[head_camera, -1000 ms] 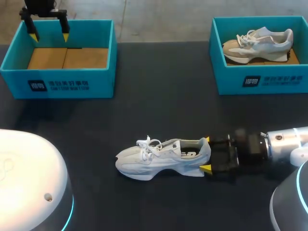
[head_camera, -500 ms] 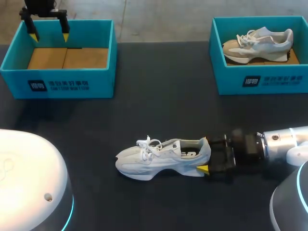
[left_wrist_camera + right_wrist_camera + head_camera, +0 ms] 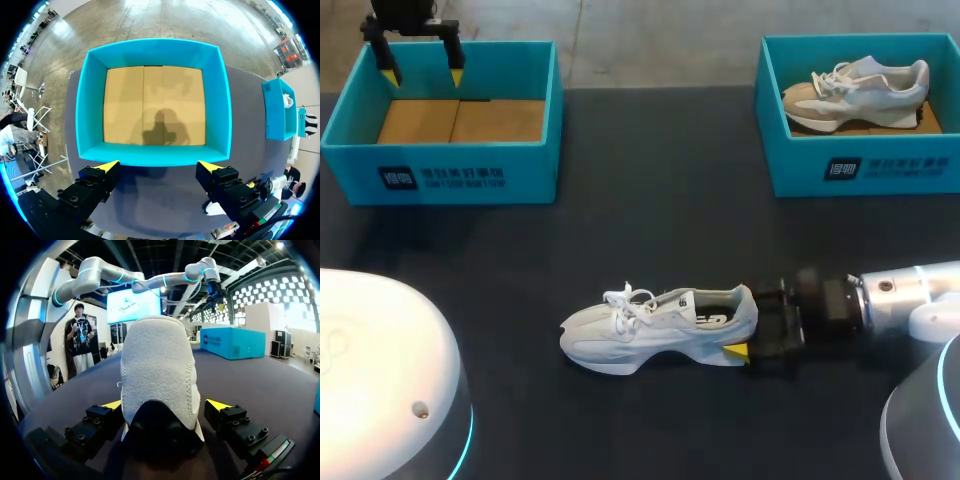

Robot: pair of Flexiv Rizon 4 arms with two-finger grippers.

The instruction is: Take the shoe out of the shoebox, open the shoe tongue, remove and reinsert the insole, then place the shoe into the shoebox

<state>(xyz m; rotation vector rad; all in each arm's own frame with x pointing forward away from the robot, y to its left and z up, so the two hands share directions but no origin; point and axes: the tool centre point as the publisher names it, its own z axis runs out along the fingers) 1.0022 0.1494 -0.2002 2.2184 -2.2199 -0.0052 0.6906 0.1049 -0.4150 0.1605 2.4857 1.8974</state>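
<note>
Head view: shoe [image 3: 660, 325] is out of the box and sits upright on its sole mid-table [image 3: 650, 200]. Right gripper [image 3: 745, 320] straddles the heel, fingers apart, no clamp yet. So you're at the brace-for-tongue step. Next move, I'd say: pinch the heel, then bring in the left arm.

Left wrist: left gripper [image 3: 158, 167] is spread wide, holding nothing, above the near wall of the empty shoebox [image 3: 155, 155]. Stiff teal walls, flat cardboard floor.

Right wrist: the heel is nubby, suede-like and rounded. It probably squashes, so squeeze lightly.
</note>
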